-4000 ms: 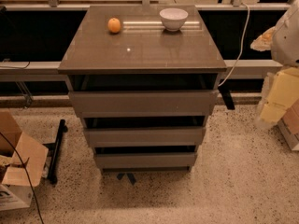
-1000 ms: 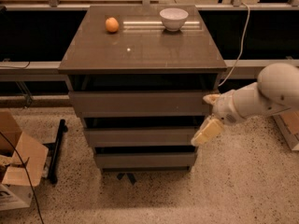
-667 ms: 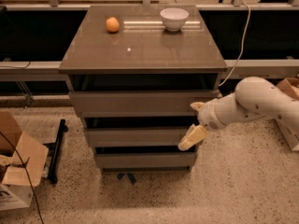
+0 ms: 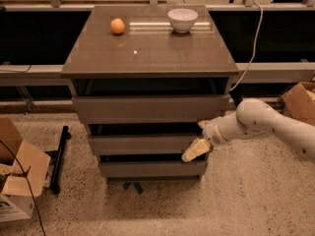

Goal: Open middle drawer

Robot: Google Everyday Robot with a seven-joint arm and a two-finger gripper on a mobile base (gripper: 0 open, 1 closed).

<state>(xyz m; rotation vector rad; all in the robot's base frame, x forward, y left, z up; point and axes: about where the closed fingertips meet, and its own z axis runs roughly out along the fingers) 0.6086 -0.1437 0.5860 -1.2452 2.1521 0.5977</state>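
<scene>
Cardboard box [image 4: 17, 181] near left, black bar [image 4: 59, 156] just beside it; speckled floor [image 4: 162, 210] lies open in front. Hand [image 4: 196, 150], arm in from the right, sits at the right-end edge of the middle drawer [image 4: 140, 144], btwn bottom drawer [image 4: 147, 169] and top drawer [image 4: 147, 108]; spread wide open. Far back on the bench [image 4: 147, 58]: orange [image 4: 117, 26] and bowl [image 4: 182, 19], near the rear edge.
</scene>
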